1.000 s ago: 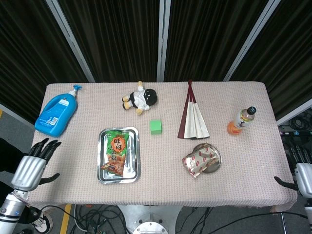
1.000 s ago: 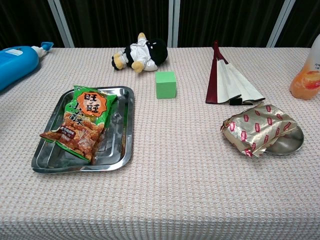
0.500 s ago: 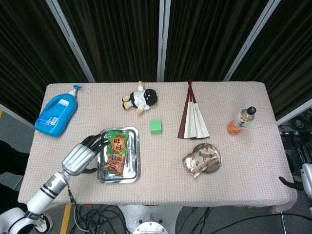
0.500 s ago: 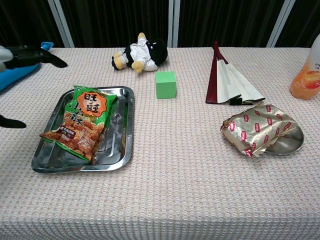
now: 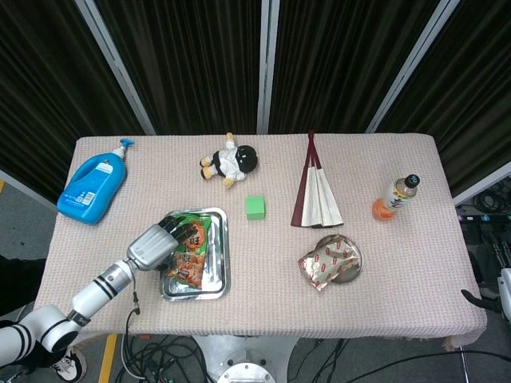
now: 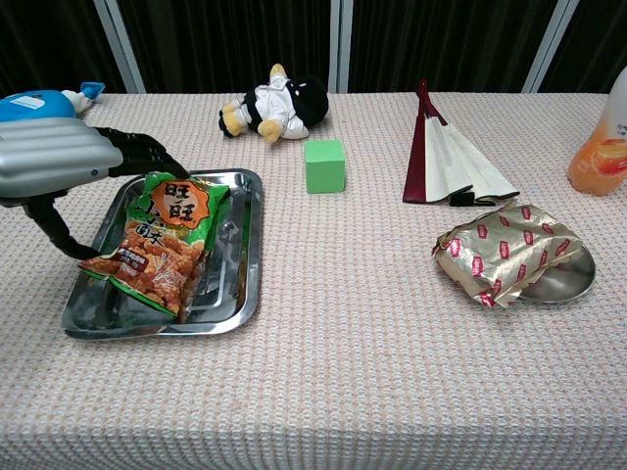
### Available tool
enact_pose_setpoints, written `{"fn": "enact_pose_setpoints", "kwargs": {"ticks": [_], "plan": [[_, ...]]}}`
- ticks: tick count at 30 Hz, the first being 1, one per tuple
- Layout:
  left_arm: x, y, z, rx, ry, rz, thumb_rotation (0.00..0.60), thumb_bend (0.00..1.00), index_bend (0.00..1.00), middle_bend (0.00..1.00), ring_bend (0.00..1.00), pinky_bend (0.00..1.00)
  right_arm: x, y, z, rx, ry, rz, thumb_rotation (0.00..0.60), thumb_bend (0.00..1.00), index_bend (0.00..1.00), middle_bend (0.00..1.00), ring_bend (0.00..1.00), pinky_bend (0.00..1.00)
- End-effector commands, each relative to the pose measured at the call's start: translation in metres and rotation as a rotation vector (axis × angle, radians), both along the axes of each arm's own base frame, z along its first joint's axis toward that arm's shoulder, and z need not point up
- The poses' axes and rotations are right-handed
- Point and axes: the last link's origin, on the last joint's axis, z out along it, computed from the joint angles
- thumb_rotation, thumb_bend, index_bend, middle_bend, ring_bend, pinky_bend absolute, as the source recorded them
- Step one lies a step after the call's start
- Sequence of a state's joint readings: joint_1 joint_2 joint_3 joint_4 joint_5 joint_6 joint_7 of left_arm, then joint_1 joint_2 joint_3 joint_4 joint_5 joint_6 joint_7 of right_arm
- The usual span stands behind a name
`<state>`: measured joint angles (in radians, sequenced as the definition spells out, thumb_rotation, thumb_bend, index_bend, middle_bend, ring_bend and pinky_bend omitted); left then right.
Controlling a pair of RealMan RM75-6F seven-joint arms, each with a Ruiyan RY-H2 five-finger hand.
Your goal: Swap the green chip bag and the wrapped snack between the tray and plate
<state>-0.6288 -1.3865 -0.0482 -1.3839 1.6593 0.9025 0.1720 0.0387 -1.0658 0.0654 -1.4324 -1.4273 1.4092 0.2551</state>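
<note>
The green chip bag (image 5: 192, 247) (image 6: 162, 240) lies in the steel tray (image 5: 217, 275) (image 6: 245, 294) at the front left. My left hand (image 5: 156, 246) (image 6: 64, 166) hovers over the tray's left side. Its fingers (image 6: 147, 152) reach over the bag's top edge and its thumb (image 6: 54, 230) hangs by the bag's left edge; it holds nothing. The wrapped snack (image 5: 323, 265) (image 6: 505, 250), gold with red marks, rests on the round metal plate (image 5: 353, 263) (image 6: 578, 279) at the front right. Only the dark thumb and fingers and part of the silver palm of my right hand (image 5: 473, 298) show past the table's right front corner.
A blue detergent bottle (image 5: 92, 185) lies at the back left. A plush toy (image 5: 230, 162), a green cube (image 5: 255, 207) and a folded fan (image 5: 319, 195) sit across the back middle. An orange drink bottle (image 5: 395, 198) stands at the right.
My left hand has swung in from beyond the table's left edge to the tray and now reaches over the chip bag. My right hand has slid further out of view.
</note>
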Motion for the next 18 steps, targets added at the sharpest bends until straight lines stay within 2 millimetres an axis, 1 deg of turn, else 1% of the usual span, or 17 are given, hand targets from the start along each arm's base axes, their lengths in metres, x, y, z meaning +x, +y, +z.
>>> {"fn": "enact_pose_setpoints", "kwargs": {"ticks": [1,8,14,16,18], "plan": [[-0.001,0.001,-0.005,-0.022,0.016,-0.004,0.6,0.1,0.11,0.1,0.03,0.15,-0.001,0.0,-0.001,0.001,-0.002,-0.003,0.6,0.0,0.0,0.0,0.0,0.0],[0.006,0.002,-0.013,-0.046,0.024,-0.054,0.6,0.1,0.11,0.1,0.04,0.14,-0.002,-0.001,-0.001,0.004,-0.004,-0.003,0.6,0.0,0.0,0.0,0.0,0.0],[0.018,0.004,-0.028,-0.075,0.027,-0.111,0.6,0.1,0.11,0.1,0.04,0.15,-0.003,-0.001,-0.002,0.006,-0.005,-0.009,0.6,0.0,0.0,0.0,0.0,0.0],[0.023,0.006,-0.033,-0.079,0.025,-0.124,0.6,0.11,0.11,0.1,0.04,0.16,-0.003,-0.001,-0.002,0.008,-0.005,-0.012,0.6,0.0,0.0,0.0,0.0,0.0],[0.026,0.009,-0.036,-0.082,0.025,-0.127,0.6,0.12,0.12,0.11,0.04,0.18,-0.004,-0.001,-0.003,0.01,-0.005,-0.015,0.6,0.0,0.0,0.0,0.0,0.0]]}}
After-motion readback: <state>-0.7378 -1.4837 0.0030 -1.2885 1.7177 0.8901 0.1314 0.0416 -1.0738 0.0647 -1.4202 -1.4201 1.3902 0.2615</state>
